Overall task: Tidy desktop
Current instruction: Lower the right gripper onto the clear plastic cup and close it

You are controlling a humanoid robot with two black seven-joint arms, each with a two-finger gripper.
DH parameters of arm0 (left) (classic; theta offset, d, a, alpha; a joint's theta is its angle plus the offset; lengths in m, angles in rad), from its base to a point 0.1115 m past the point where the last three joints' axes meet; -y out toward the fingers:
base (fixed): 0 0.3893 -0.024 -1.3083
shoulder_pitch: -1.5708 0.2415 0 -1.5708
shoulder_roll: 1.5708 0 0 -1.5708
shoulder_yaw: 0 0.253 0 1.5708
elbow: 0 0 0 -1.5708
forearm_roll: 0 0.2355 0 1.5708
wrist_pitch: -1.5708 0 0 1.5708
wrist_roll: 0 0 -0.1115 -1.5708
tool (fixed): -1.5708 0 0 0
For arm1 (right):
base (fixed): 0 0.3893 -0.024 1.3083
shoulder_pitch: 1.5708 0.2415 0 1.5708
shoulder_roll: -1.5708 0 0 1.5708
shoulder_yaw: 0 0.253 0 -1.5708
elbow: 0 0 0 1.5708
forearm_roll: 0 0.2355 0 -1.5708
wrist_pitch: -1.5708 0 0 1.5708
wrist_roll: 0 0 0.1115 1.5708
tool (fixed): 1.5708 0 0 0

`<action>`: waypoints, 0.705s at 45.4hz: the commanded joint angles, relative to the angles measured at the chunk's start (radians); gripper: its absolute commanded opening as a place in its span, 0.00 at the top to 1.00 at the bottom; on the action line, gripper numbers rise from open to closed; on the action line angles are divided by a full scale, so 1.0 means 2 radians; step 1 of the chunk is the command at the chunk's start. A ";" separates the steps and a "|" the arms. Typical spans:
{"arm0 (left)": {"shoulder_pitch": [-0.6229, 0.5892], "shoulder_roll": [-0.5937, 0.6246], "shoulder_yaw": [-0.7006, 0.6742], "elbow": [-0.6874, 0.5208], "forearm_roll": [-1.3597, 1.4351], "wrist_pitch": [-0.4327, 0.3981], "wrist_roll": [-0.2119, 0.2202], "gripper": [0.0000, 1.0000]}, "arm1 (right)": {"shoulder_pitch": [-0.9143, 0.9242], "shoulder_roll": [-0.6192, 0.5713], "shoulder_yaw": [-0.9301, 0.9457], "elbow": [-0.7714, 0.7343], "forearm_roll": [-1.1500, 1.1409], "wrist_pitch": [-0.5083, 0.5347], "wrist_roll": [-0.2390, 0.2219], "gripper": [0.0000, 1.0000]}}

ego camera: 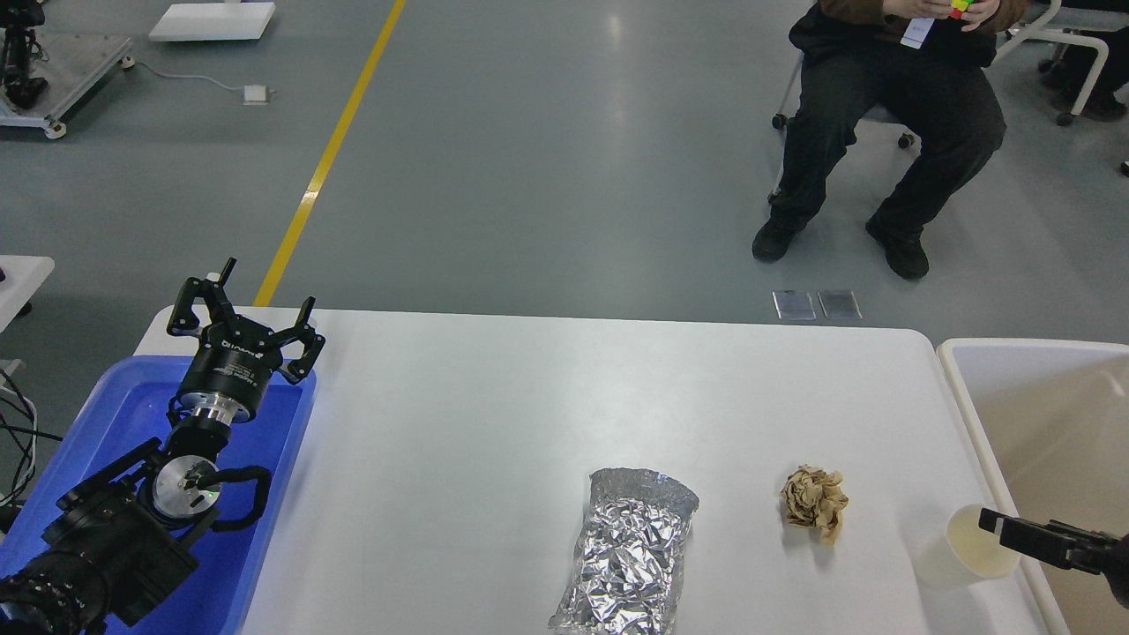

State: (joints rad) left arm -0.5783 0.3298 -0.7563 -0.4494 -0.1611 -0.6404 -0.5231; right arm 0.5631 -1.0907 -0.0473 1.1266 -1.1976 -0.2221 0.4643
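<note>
Risk entry: paper cup (966, 547) at right edge of desktop (494, 414), beside tub (1041, 414), liable to tip or crush under right gripper (992, 524), grip unreadable; left gripper (242, 322) spread wide, empty, over blue tray (119, 397).

Robot lab, yellow floor line (331, 154), equipment cart (53, 75)

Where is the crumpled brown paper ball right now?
In the head view, the brown paper ball sits on the white desktop, toward the right, between the shiny foil bag and the paper cup.
</note>
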 commanded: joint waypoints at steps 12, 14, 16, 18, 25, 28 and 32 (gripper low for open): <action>0.000 0.000 0.000 0.000 0.001 0.000 0.000 0.00 | -0.003 0.033 -0.019 -0.065 0.002 0.001 0.011 0.00; 0.000 0.000 0.000 0.000 0.000 0.000 0.000 0.00 | -0.004 0.033 -0.019 -0.065 0.002 0.001 0.012 0.01; 0.000 0.000 0.000 0.000 0.000 0.000 0.000 0.00 | -0.004 0.033 -0.020 -0.066 0.002 0.000 0.015 0.01; 0.000 0.000 0.000 0.000 0.000 0.000 0.000 0.00 | -0.005 0.033 -0.021 -0.066 0.002 0.000 0.016 0.01; 0.000 0.000 0.000 0.000 0.001 0.000 0.000 0.00 | -0.010 0.035 -0.021 -0.066 0.003 0.000 0.017 0.02; 0.000 0.000 0.000 0.000 0.000 0.000 0.000 0.00 | -0.010 0.036 -0.021 -0.067 0.003 0.000 0.017 0.03; 0.000 0.000 0.000 0.000 0.000 0.000 0.000 0.00 | -0.011 0.038 -0.021 -0.072 0.003 -0.002 0.017 0.10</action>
State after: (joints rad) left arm -0.5783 0.3298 -0.7563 -0.4494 -0.1607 -0.6410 -0.5231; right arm 0.5478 -1.0236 -0.0850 0.9991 -1.1925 -0.2227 0.4938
